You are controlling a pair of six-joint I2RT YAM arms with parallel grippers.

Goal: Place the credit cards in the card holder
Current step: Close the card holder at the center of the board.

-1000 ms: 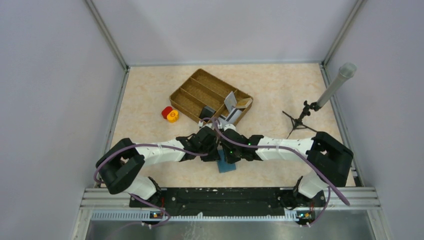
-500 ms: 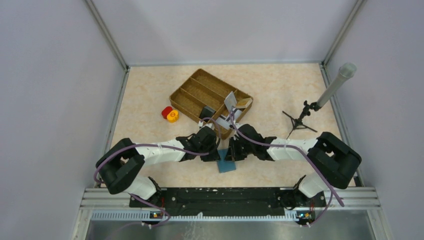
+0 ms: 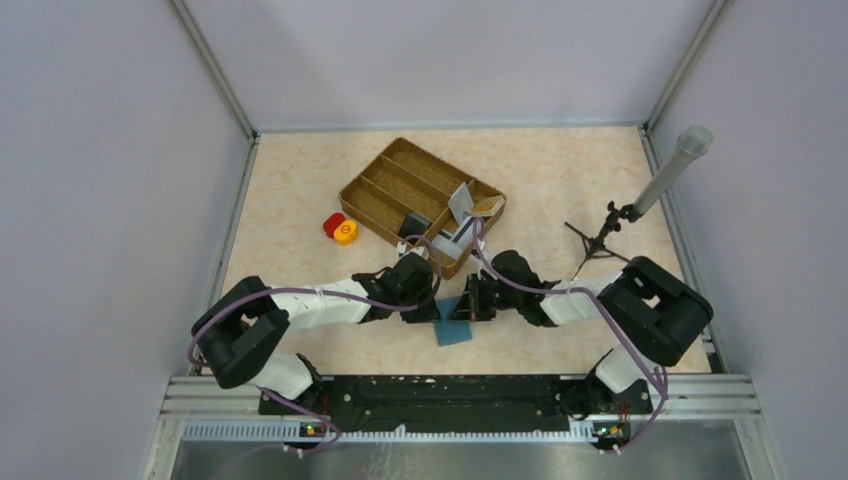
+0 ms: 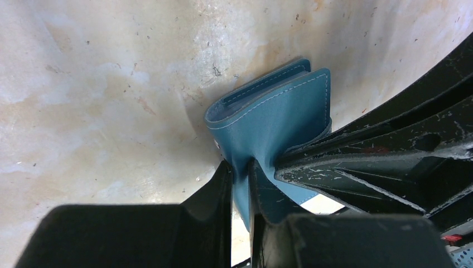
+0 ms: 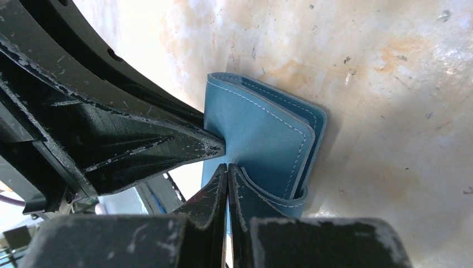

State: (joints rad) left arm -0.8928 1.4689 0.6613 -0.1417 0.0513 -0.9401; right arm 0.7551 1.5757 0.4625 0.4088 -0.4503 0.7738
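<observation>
Now the right arm still reaches in from the right to the card holder, as it did a sec ago. Its wrist is turned, and the right tool (image 5: 227,170) comes at the holder from the right side. Left arm and holder stay put. Prob. a re-grip to spread the holder open. No card is in yet: the credit cards (image 3: 463,204) are all in the tray (image 3: 385,185) at the far side, a pale one propped upright w/ a tan one beside it.

Left tool (image 4: 240,174) is clamped on a flap of the holder, leather showing btwn its fingers. Right tool's fingers are together, tips against another flap; can't tell if a thin layer is nipped. Holder rests on the tabletop (image 3: 300,200), near-centre, btwn both tools.

Holder: teal, leather-like, matte, pale stitching along the edges, soft enough to bend in a curve. Tabletop: glossy beige, marbled, speckled. Tray: brown, woven, stiff, divided.
</observation>
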